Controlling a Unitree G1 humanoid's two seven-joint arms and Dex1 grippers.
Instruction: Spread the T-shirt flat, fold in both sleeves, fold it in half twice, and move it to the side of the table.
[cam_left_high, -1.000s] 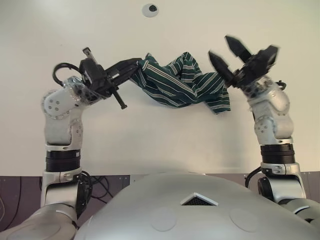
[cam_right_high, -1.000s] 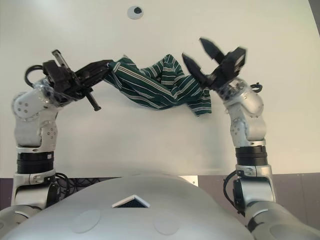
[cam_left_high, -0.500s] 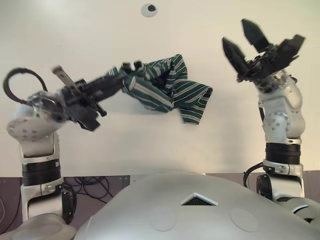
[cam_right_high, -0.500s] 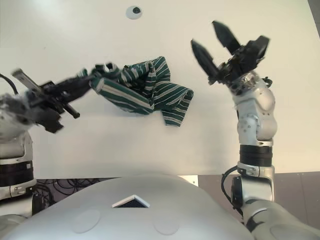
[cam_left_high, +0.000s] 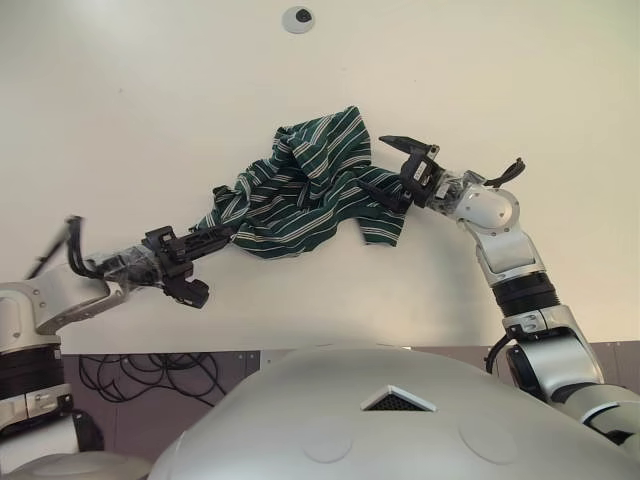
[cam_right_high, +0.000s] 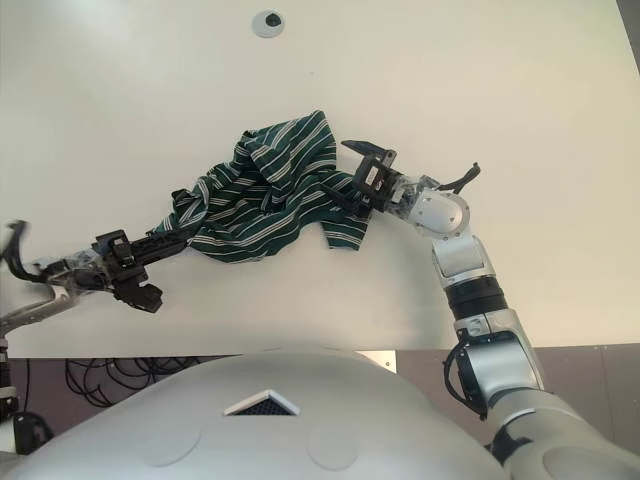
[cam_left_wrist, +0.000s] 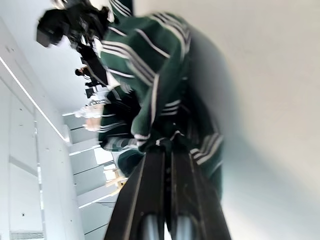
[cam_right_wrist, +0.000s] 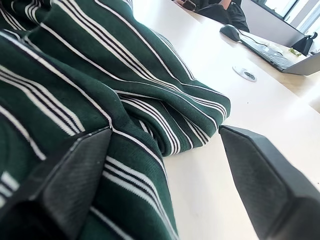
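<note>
A dark green T-shirt with white stripes lies crumpled in a heap in the middle of the white table. My left gripper is low at the heap's left edge, shut on a fold of the cloth, and its fingers are pressed together. At the heap's right side my right gripper stands open. Its two fingers are spread wide, one resting on the striped cloth and the other over bare table.
A round grey grommet sits in the table top at the far side. The table's front edge runs just before my arms, with cables hanging below. Beyond the shirt, the right wrist view shows a mouse and a laptop.
My left gripper has dragged the shirt left and toward the front edge, dropping low. My right gripper came down from its raised position to the shirt's right side, still open.
</note>
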